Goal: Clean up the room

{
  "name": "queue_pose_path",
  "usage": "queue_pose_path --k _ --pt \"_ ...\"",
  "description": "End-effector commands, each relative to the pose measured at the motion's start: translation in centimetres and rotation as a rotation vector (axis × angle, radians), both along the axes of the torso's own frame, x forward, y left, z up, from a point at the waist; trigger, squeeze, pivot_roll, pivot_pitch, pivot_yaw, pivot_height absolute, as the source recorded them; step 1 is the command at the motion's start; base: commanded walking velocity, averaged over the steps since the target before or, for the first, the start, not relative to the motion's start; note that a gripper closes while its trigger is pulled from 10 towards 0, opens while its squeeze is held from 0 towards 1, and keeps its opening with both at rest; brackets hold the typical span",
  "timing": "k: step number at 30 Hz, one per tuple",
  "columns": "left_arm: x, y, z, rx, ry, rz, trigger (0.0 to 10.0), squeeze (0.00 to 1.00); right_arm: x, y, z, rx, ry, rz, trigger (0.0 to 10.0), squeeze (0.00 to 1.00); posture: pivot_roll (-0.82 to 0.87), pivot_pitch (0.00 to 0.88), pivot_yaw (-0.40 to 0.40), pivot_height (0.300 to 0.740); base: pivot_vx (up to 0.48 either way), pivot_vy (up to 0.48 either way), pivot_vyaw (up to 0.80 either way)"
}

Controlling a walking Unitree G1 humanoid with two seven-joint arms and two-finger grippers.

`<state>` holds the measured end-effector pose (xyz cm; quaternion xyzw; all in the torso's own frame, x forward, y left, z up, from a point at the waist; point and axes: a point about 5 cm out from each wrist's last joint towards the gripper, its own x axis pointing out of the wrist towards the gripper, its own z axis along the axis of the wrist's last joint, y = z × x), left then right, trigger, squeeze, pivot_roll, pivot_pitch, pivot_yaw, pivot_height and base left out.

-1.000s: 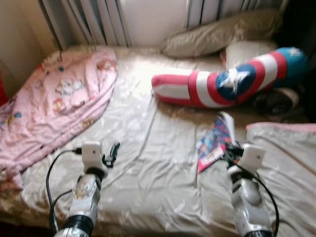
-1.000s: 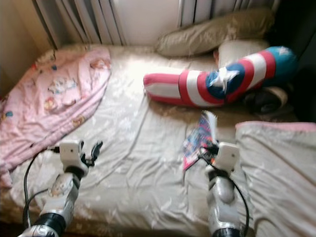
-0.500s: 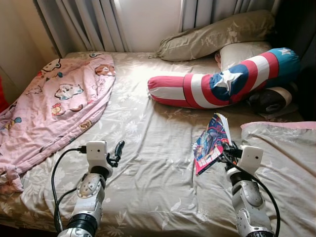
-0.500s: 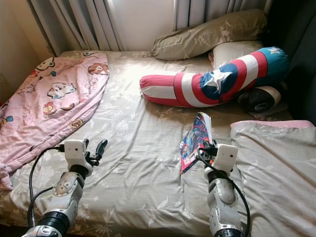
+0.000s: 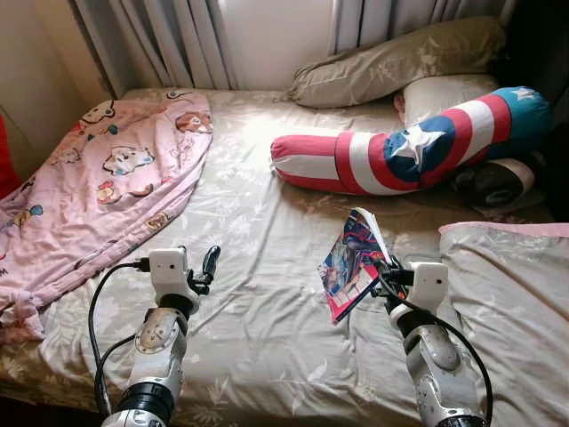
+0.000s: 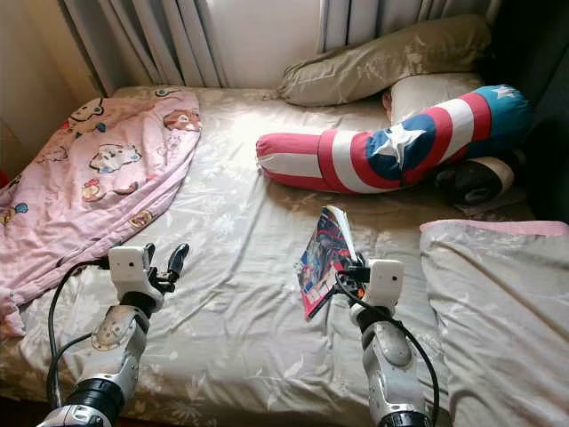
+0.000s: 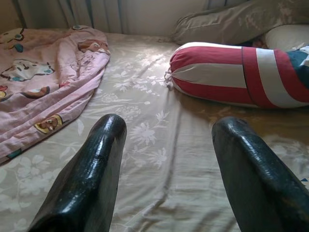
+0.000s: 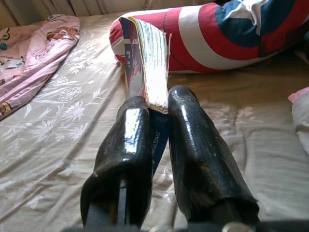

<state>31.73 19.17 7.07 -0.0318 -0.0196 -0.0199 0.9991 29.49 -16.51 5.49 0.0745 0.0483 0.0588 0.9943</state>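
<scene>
Holding the book (image 5: 348,264) pinched above the bed (image 5: 267,311), the right gripper (image 8: 154,108) probably must carry it off; left gripper (image 7: 166,130) hovers wide open.

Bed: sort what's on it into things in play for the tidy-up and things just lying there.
In play:
- comic book, pinched upright in the right gripper
- left gripper, open, empty, above the sheet

Lying about:
- pink blanket
- striped star bolster
- olive pillow
</scene>
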Motion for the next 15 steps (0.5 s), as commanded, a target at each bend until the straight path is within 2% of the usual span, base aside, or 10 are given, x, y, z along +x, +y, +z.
queue_pose_path --k 1,5,9,15 --pt "-0.14 0.28 -0.02 -0.003 -0.001 0.01 10.0 0.0 0.47 0.34 1.25 -0.005 -0.055 0.027 10.0 0.0 0.0 0.044 0.046 0.705 0.0 0.0 0.0" --pt "-0.18 0.3 -0.05 -0.003 0.001 0.01 10.0 0.0 0.35 0.12 1.3 0.001 -0.072 0.017 10.0 0.0 0.0 0.05 0.046 0.676 0.0 0.0 0.0" --pt "-0.17 0.37 -0.08 -0.001 0.007 0.012 10.0 0.0 0.45 -0.32 1.54 0.036 -0.089 -0.023 10.0 0.0 0.0 0.063 0.049 0.676 0.0 0.0 0.0" --pt "-0.13 0.41 -0.07 -0.009 0.008 0.015 10.0 0.0 0.55 0.01 1.68 0.033 -0.095 -0.014 10.0 0.0 0.0 0.071 0.05 0.676 0.0 0.0 0.0"
